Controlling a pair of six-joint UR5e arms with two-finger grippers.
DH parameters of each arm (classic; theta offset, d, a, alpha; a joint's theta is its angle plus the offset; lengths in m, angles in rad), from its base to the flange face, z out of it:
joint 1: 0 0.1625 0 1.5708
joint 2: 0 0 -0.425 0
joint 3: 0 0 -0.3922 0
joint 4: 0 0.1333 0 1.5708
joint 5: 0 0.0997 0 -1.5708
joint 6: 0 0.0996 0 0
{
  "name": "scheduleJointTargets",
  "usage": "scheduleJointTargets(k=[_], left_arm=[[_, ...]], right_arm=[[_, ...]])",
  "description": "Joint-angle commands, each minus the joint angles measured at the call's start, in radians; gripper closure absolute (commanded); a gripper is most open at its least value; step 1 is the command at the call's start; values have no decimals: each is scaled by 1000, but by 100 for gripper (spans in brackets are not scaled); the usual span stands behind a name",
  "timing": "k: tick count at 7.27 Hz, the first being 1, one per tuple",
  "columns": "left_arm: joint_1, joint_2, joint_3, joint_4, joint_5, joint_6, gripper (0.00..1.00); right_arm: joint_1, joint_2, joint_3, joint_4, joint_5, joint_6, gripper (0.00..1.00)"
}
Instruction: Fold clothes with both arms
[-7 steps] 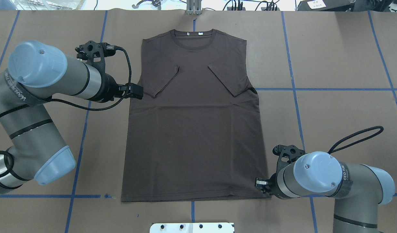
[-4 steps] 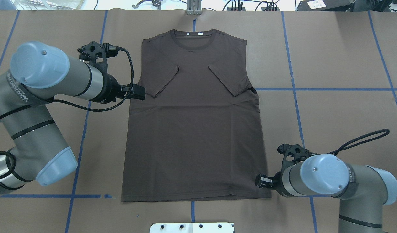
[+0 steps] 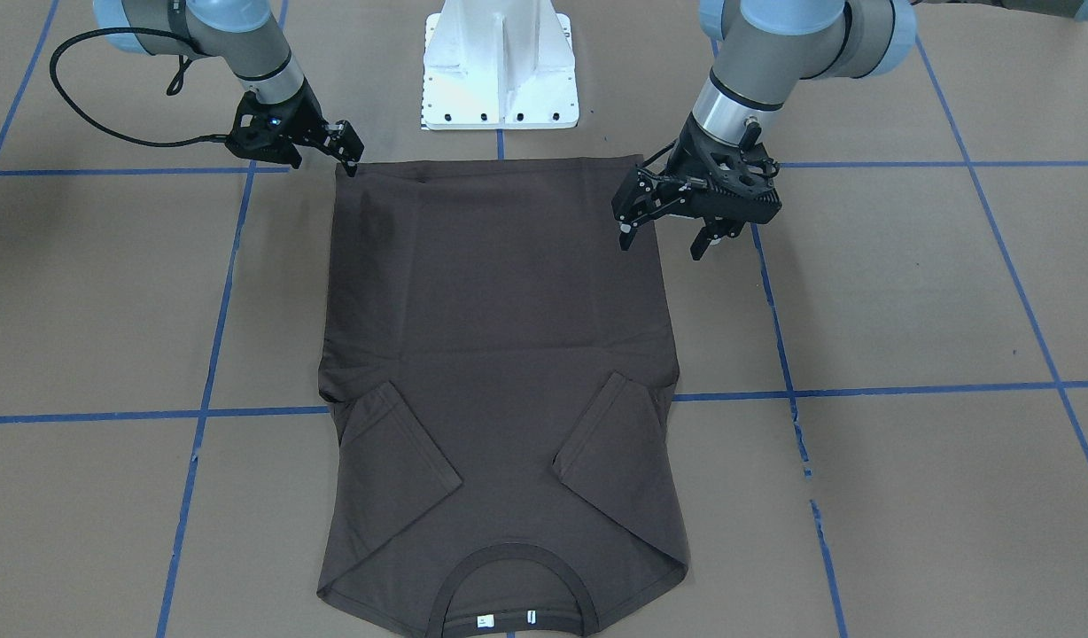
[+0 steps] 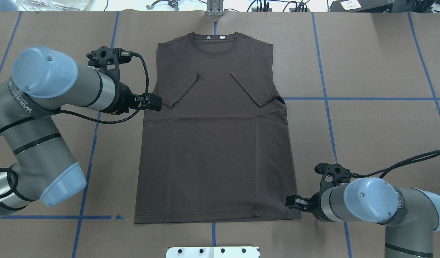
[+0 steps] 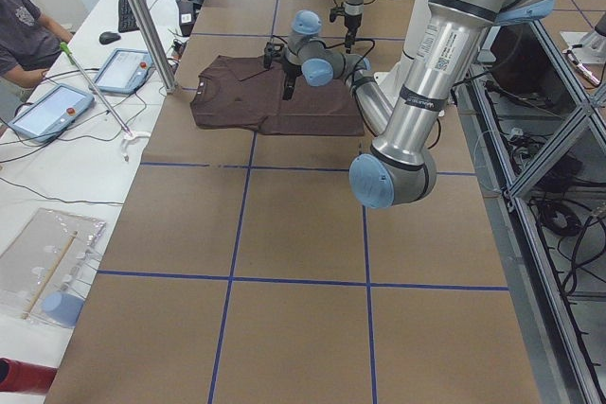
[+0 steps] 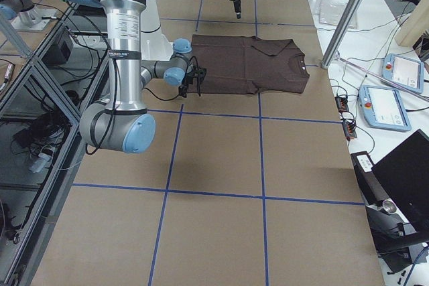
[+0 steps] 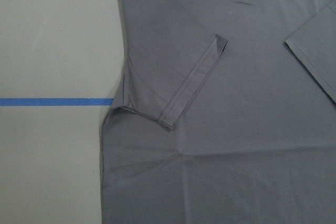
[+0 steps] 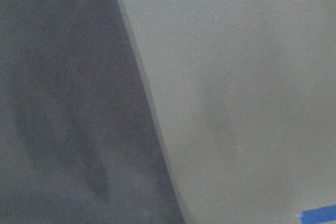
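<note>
The dark brown T-shirt [image 4: 216,150] lies flat on the brown table, collar [image 4: 214,41] at the far edge, both short sleeves folded in over the chest. My left gripper [image 4: 156,103] hovers open over the shirt's left side next to the folded sleeve [image 7: 184,93]; in the front view its fingers [image 3: 626,237] stand well apart and hold nothing. Down at the near right hem corner [image 3: 342,170] is my right gripper [image 3: 349,152], which looks open. The right wrist view shows only the blurred shirt edge [image 8: 63,103] against the table.
The white bolted pedestal [image 3: 500,71] stands just in front of the hem. Blue tape lines [image 4: 367,98] cross the table. A metal post [image 4: 214,9] rises beyond the collar. At the far side a person [image 5: 24,30] sits by tablets [image 5: 47,111].
The right arm has swung out to the right and the gripper has shifted slightly along the hem corner. The left gripper has crept a little toward the shirt. The shirt has not moved.
</note>
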Motion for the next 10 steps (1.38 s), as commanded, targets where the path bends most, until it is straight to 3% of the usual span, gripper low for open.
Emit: scheduleJointTargets(k=[1, 6, 7, 9, 10], left_arm=[[0, 1, 1, 0, 0, 0, 0], [0, 1, 1, 0, 0, 0, 0], [0, 1, 1, 0, 0, 0, 0], [0, 1, 1, 0, 0, 0, 0], [0, 1, -1, 0, 0, 0, 0]], right_arm=[[-21, 53, -4, -85, -5, 10, 0], [-23, 55, -22, -82, 4, 9, 1], [-21, 55, -22, -80, 9, 9, 6], [-21, 56, -21, -80, 12, 7, 72], [-21, 55, -21, -80, 13, 6, 94]])
